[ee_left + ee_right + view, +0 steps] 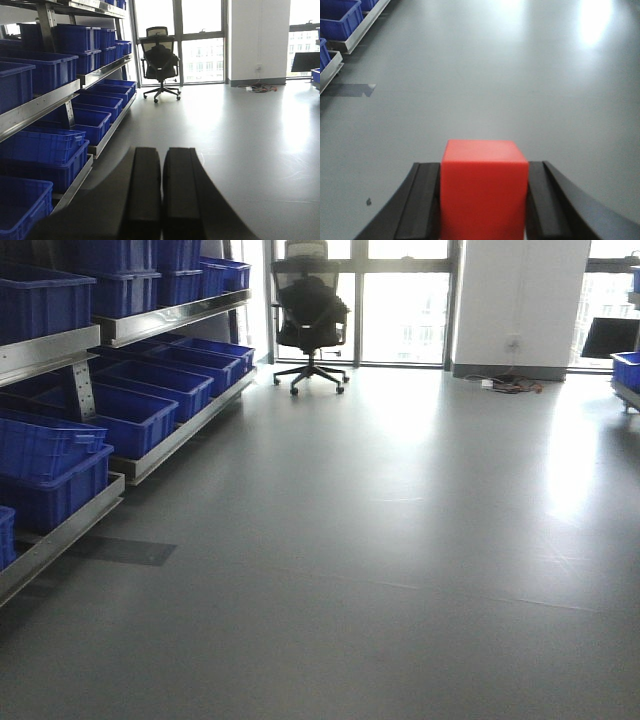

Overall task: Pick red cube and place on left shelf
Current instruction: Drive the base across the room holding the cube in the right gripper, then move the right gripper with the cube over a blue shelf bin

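Note:
The red cube (484, 192) fills the bottom of the right wrist view, pinched between two black fingers, so my right gripper (484, 172) is shut on it above the grey floor. In the left wrist view my left gripper (162, 155) is shut with nothing between its pads, pointing along the floor. The left shelf (165, 318) is a metal rack along the left wall, loaded with blue bins (135, 415); the same shelf (47, 102) appears in the left wrist view. Neither gripper shows in the front view.
A black office chair (311, 315) stands by the far windows. Cables (510, 385) lie at the white pillar's base. Another blue bin (627, 370) sits on a rack at the far right. Grey floor (400, 540) spreads between the racks.

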Controlling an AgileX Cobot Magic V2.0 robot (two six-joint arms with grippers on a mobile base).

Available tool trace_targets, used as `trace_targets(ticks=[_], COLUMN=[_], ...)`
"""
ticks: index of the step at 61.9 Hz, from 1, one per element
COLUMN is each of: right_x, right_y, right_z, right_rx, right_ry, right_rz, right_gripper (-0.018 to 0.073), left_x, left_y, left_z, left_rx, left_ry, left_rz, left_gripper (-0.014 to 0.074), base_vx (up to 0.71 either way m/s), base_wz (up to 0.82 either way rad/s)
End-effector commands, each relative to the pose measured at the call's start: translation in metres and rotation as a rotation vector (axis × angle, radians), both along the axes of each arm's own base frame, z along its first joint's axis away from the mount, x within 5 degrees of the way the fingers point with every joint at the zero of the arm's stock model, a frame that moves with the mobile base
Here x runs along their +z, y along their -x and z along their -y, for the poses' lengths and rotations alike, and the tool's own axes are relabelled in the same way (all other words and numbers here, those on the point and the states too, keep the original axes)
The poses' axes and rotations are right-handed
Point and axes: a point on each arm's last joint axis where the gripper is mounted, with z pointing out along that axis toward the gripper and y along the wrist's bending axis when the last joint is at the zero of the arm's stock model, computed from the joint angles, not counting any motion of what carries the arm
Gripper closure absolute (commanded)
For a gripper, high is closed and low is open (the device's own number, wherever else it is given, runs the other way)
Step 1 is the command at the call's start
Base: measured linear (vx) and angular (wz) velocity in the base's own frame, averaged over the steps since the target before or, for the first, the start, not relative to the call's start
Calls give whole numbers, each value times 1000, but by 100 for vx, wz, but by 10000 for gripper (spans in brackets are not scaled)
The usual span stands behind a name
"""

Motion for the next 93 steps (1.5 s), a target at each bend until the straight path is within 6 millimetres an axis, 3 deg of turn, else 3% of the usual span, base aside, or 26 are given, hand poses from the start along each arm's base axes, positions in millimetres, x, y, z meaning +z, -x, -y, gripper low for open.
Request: trace_targets(ticks=[1, 57, 93], right_x=[15, 15, 15], right_y=[-2, -2, -2], right_z=[0, 0, 0], right_rx=[-1, -1, -1], right_ry=[10, 10, 10], right_rz=[100, 100, 100], right_gripper=[508, 508, 508], left_x=[0, 0, 0], left_y=[-1, -1, -1], left_z=[0, 0, -1], left_rx=[2, 2, 5], left_ry=[17, 17, 17], left_rz=[52, 52, 52], left_gripper=[491, 491, 491], base_vx=[67, 66, 53], base_wz=[24, 33, 75])
